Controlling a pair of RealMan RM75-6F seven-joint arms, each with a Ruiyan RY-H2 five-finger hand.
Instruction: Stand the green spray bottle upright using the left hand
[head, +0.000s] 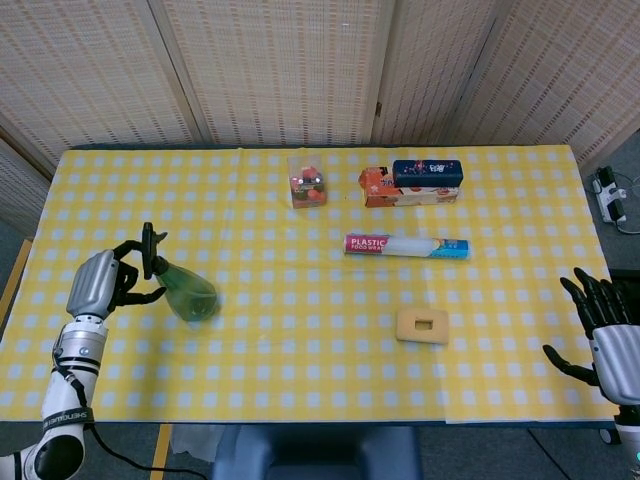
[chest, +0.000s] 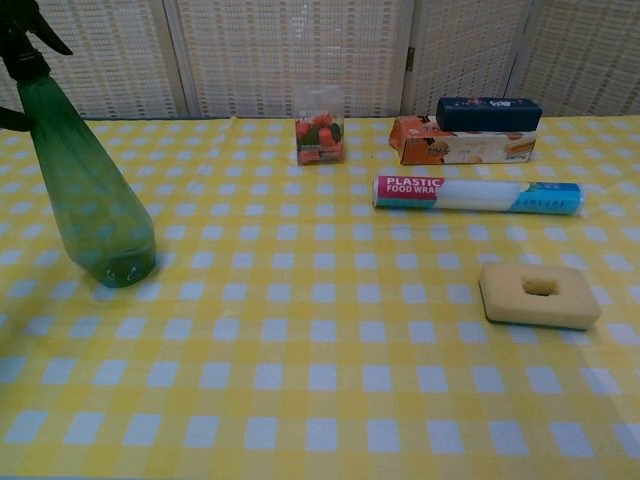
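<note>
The green spray bottle (head: 184, 291) (chest: 90, 195) stands on its base near the table's left edge, leaning slightly left, its black nozzle on top. My left hand (head: 100, 282) grips its neck just below the nozzle; in the chest view only dark fingertips (chest: 10, 118) show at the left border. My right hand (head: 600, 325) hangs off the table's right front corner with fingers spread and nothing in it.
A roll of plastic food wrap (head: 406, 246) (chest: 476, 193) lies mid-table. A yellow sponge (head: 422, 325) (chest: 539, 293) sits in front of it. At the back are a small clear box with red items (head: 306, 181) and an orange box with a dark blue case on top (head: 410, 184).
</note>
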